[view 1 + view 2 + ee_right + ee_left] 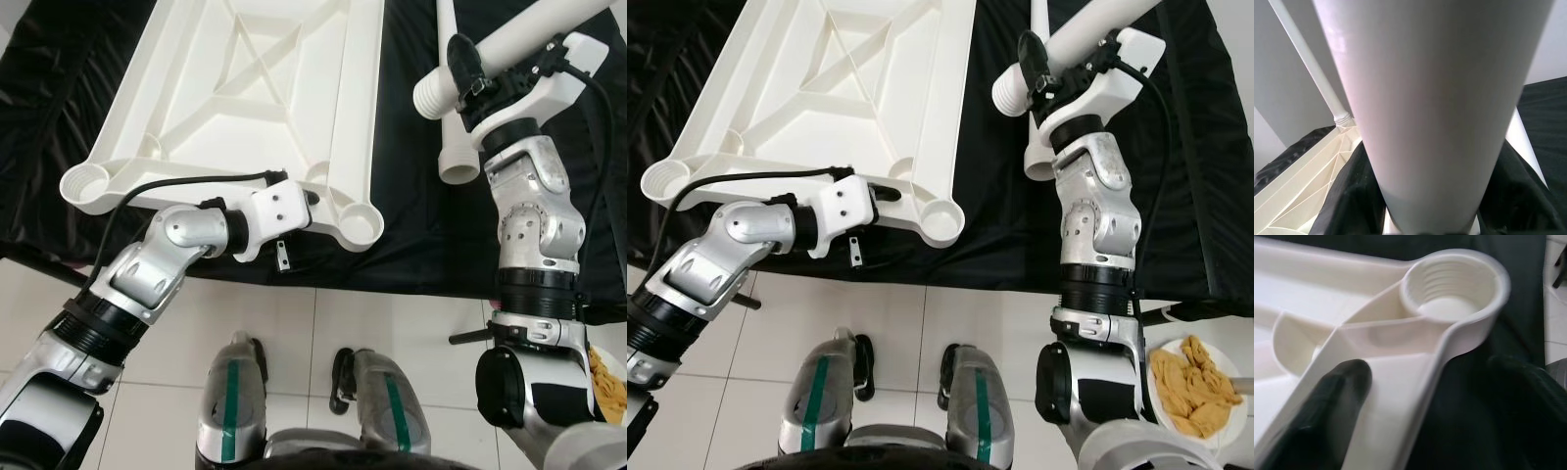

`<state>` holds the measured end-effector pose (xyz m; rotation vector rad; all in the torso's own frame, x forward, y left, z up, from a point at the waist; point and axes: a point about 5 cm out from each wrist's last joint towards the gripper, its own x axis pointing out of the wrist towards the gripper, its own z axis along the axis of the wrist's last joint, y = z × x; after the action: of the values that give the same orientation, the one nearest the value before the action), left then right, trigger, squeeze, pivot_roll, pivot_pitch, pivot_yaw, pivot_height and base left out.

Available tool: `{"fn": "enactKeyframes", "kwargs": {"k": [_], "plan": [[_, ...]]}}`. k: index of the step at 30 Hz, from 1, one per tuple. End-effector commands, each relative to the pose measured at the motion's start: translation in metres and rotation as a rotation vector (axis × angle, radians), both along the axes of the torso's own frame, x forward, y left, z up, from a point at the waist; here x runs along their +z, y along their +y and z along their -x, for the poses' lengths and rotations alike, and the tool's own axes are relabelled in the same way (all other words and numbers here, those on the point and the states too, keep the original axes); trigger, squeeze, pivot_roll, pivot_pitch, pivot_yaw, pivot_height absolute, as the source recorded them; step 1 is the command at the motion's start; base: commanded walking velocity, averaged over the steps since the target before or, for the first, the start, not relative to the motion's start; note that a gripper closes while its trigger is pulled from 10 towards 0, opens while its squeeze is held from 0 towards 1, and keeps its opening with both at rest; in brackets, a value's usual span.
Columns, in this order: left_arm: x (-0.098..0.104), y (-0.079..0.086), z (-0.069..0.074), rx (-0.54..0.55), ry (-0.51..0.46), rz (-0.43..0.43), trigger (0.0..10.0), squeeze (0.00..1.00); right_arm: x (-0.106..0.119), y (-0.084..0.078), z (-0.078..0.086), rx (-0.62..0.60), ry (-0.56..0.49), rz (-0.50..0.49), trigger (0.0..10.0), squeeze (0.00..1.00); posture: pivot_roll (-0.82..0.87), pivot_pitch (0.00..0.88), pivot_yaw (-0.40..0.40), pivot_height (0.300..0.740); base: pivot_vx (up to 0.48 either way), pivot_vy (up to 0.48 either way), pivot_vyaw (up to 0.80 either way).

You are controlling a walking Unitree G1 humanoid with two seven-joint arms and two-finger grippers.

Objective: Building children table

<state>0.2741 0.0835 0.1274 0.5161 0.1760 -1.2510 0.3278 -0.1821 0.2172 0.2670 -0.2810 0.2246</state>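
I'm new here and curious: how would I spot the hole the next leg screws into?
Find the white tabletop lying upside down on the black cloth. At its near corner beside the left gripper sits a round socket, threaded inside, empty, unlike the far corner already holding a leg.

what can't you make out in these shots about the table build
- Far half of the upturned white plastic tabletop: cut off by the eye views' top edge.
- Upper end of the white plastic leg tube held in the right claw: runs out of frame.
- Right wrist view: that tube hides most of the scene.
- Left claw at the threaded corner socket: the black finger is blurred; grip on the rim unclear.
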Motion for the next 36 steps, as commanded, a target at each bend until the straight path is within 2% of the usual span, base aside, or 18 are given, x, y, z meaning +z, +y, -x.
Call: {"fn": "enactKeyframes", "kwargs": {"k": [1, 4, 5, 7, 8, 9, 10, 11, 13, 14, 15, 16, 18, 19, 20, 29, 35, 36], "plan": [[-0.008, 0.002, -0.006, 0.074, 0.024, -0.035, 4.7, 0.0, 0.004, -0.001, 0.002, -0.003, -0.021, 0.003, 10.0, 0.0, 0.06, 0.082, -0.005, 0.74, 0.0, 0.0, 0.0], [-0.009, 0.001, -0.01, 0.096, 0.031, -0.041, 4.7, 0.0, 0.004, -0.001, 0.003, -0.005, -0.02, 0.005, 10.0, 0.0, 0.06, 0.082, -0.005, 0.74, 0.0, 0.0, 0.0], [-0.011, 0.001, -0.014, 0.119, 0.032, -0.053, 4.0, 0.0, 0.003, -0.001, 0.004, -0.006, -0.018, 0.004, 10.0, 0.0, 0.06, 0.082, -0.005, 0.74, 0.0, 0.0, 0.0], [-0.012, 0.0, -0.017, 0.132, 0.035, -0.054, 3.6, 0.0, 0.003, -0.001, 0.005, -0.008, -0.017, 0.005, 10.0, 0.0, 0.05, 0.087, -0.004, 0.74, 0.0, 0.0, 0.0], [-0.012, 0.0, -0.021, 0.154, 0.036, -0.052, 0.6, 0.0, 0.003, -0.002, 0.005, -0.01, -0.016, 0.006, 10.0, 0.0, 0.05, 0.089, -0.003, 0.74, 0.0, 0.0, 0.0], [-0.012, 0.0, -0.021, 0.154, 0.036, -0.052, 0.6, 0.0, 0.003, -0.002, 0.005, -0.01, -0.016, 0.006, 10.0, 0.0, 0.05, 0.089, -0.003, 0.74, 0.0, 0.0, 0.0], [-0.012, -0.001, -0.026, 0.182, 0.033, -0.045, 0.0, 0.0, 0.003, -0.002, 0.005, -0.011, -0.015, 0.005, 10.0, 0.0, 0.04, 0.091, -0.003, 0.74, 0.0, 0.0, 0.0], [-0.011, -0.001, -0.03, 0.199, 0.023, -0.041, 1.5, 0.0, 0.002, -0.002, 0.006, -0.013, -0.013, 0.005, 10.0, 0.0, 0.04, 0.091, -0.003, 0.74, 0.0, 0.0, 0.0], [-0.011, -0.001, -0.03, 0.199, 0.023, -0.041, 1.5, 0.0, 0.002, -0.002, 0.006, -0.013, -0.013, 0.005, 10.0, 0.0, 0.04, 0.091, -0.003, 0.74, 0.0, 0.0, 0.0], [-0.008, -0.002, -0.036, 0.23, 0.012, -0.021, 5.3, 0.0, 0.002, -0.002, 0.006, -0.013, -0.009, 0.003, 10.0, 0.0, 0.04, 0.091, -0.006, 0.74, 0.0, 0.0, 0.0], [-0.008, -0.002, -0.036, 0.23, 0.012, -0.021, 5.3, 0.0, 0.002, -0.002, 0.006, -0.013, -0.009, 0.003, 10.0, 0.0, 0.04, 0.091, -0.006, 0.74, 0.0, 0.0, 0.0], [-0.007, -0.003, -0.039, 0.247, 0.012, -0.007, 2.3, 0.0, 0.001, -0.001, 0.006, -0.012, -0.007, 0.002, 10.0, 0.0, 0.04, 0.091, -0.006, 0.74, 0.0, 0.0, 0.0], [-0.007, -0.003, -0.039, 0.247, 0.012, -0.007, 2.3, 0.0, 0.001, -0.001, 0.006, -0.012, -0.007, 0.002, 10.0, 0.0, 0.04, 0.091, -0.006, 0.74, 0.0, 0.0, 0.0], [-0.005, -0.004, -0.044, 0.285, 0.005, 0.006, 8.2, 0.0, 0.001, 0.0, 0.007, -0.01, -0.007, 0.0, 10.0, 0.0, 0.03, 0.091, -0.01, 0.74, 0.0, 0.0, 0.0], [-0.001, -0.007, -0.05, 0.325, -0.001, 0.03, 10.0, 0.0, 0.001, 0.0, 0.007, -0.008, -0.006, -0.002, 10.0, 0.0, 0.03, 0.092, -0.011, 0.74, 0.0, 0.0, 0.0], [0.008, -0.012, -0.069, 0.458, -0.083, 0.067, 10.0, 0.0, 0.002, 0.003, 0.007, -0.001, -0.001, -0.007, 10.0, 0.0, 0.04, 0.101, -0.014, 0.74, 0.0, 0.0, 0.0], [0.011, -0.014, -0.071, 0.458, -0.08, 0.091, 10.0, 0.0, 0.001, 0.008, 0.007, 0.014, 0.015, 0.018, 10.0, 0.0, 0.04, 0.104, -0.015, 0.74, 0.0, 0.0, 0.0], [0.012, -0.015, -0.07, 0.452, -0.044, 0.121, 10.0, 1.0, -0.001, 0.011, 0.008, 0.028, 0.028, 0.038, 10.0, 0.0, 0.04, 0.106, -0.012, 0.74, 0.0, 0.0, 0.0]]}}
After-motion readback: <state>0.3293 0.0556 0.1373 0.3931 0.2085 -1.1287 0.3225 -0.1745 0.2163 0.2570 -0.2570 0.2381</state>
